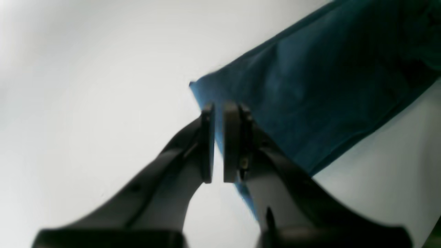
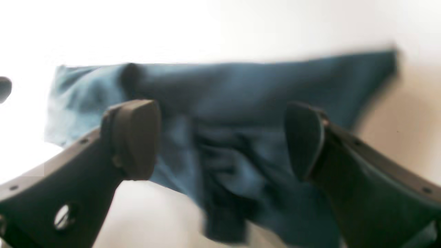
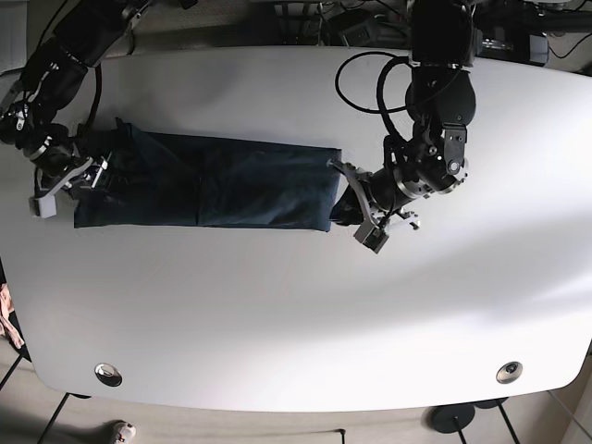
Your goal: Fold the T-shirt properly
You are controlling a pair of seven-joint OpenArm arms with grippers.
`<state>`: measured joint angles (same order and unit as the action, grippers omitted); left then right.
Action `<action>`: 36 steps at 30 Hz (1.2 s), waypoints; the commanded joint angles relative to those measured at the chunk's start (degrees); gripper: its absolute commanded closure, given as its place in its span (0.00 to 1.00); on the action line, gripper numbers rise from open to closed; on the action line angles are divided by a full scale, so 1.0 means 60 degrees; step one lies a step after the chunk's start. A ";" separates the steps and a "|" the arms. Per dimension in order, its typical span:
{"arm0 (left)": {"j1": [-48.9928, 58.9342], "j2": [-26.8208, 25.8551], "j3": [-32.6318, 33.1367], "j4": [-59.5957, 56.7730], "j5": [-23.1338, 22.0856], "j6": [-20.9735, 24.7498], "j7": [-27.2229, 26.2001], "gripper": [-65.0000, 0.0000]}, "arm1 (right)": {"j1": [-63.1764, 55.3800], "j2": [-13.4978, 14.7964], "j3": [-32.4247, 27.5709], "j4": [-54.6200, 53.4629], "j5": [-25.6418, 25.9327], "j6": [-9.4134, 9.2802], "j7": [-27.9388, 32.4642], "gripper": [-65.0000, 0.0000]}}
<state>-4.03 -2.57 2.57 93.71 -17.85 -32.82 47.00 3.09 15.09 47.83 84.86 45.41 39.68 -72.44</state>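
The dark blue T-shirt (image 3: pixel 213 180) lies as a long folded strip across the white table (image 3: pixel 296 324). My left gripper (image 3: pixel 344 199) sits at the strip's right end. In the left wrist view its fingers (image 1: pixel 218 106) stand almost together with only a sliver of gap, right at the T-shirt's (image 1: pixel 310 96) short edge, and no cloth shows between the pads. My right gripper (image 3: pixel 92 176) is at the strip's left end. It is open (image 2: pixel 220 113), hovering over bunched, wrinkled cloth of the T-shirt (image 2: pixel 258 89) with nothing held.
Black cables (image 3: pixel 370 74) loop over the table's back edge near the left arm's base. Two round metal fittings (image 3: pixel 108 374) sit near the table's front edge. Wide bare tabletop lies in front of the shirt.
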 commanded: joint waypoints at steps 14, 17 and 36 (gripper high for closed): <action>-0.0771 0.0289 0.0722 -0.3128 -0.0242 -0.0032 -0.1145 0.95 | 0.0019 0.1932 -0.0888 -0.4715 0.0249 0.0053 0.3261 0.17; -0.0756 0.0128 0.0693 -0.3113 -0.0242 -0.0032 -0.1145 0.95 | -0.0171 0.1258 -0.1503 -0.4290 0.0249 0.0053 0.3246 0.17; -0.0581 -0.0048 0.0297 -0.3157 -0.0242 -0.0032 -0.1072 0.95 | -0.0215 0.0188 -0.1679 0.0589 0.0322 0.0053 0.1195 0.97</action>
<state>-6.81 -2.70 4.34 74.24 -19.75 -33.06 39.97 1.15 15.05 37.69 87.59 46.44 39.88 -65.41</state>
